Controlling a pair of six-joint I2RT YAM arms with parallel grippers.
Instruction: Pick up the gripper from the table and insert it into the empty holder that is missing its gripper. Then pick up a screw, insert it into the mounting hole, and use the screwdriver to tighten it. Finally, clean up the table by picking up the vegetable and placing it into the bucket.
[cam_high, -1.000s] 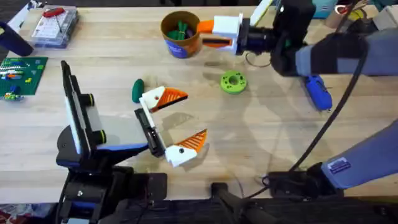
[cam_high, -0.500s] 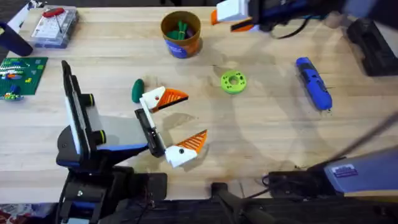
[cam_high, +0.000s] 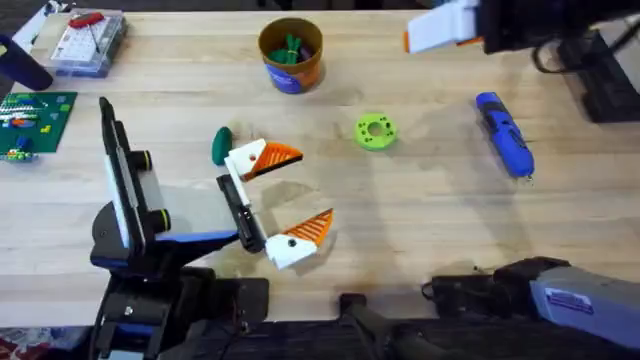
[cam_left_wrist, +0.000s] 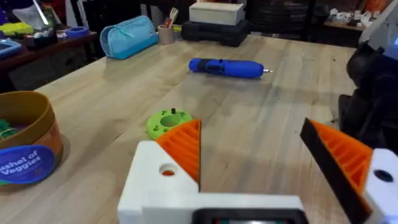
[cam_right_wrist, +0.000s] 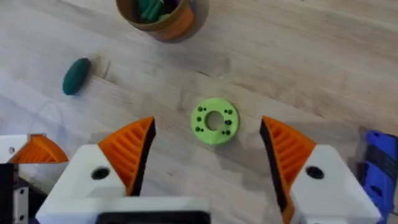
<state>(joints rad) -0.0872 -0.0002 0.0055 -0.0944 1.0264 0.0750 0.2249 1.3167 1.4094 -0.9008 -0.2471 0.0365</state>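
Pale wooden tabletop (cam_high: 420, 220) runs under both arms, with clutter along the far edge. From overhead, the right gripper (cam_high: 440, 28) has just swung away: a second ago it hung right beside the bucket (cam_high: 290, 55), and now it sits well off toward the far right, over bare wood. Green pieces lie inside the bucket, yet the vegetable (cam_high: 221, 146) remains on the table, unmoved, so the clean-up step looks unfinished and this retreat reads as a reset, not a delivery. The vegetable lies just beside the holder (cam_high: 243, 160), its long axis running from the arm bases toward the far edge. The orange wedge fingertip (cam_high: 278, 155) sits seated in the holder, its long axis across the table and its point aimed toward the right arm's side. Below it the black rail (cam_high: 240, 210) leads to the twin block with the ribbed wedge (cam_high: 300, 235). The left gripper (cam_high: 305, 190) rests spread apart, holding nothing.

The left wrist view confirms that: the left gripper (cam_left_wrist: 267, 162) gapes wide with only tabletop between its pads, looking out at the lime-green disc (cam_left_wrist: 168, 121), the blue screwdriver (cam_left_wrist: 227, 67) and the bucket (cam_left_wrist: 25, 143).

In the right wrist view, the right gripper (cam_right_wrist: 208, 152) is likewise released and empty, framing the lime-green disc (cam_right_wrist: 214, 121). Beyond lie the vegetable (cam_right_wrist: 76, 76), tilted, and the bucket (cam_right_wrist: 158, 12), well apart from each other.
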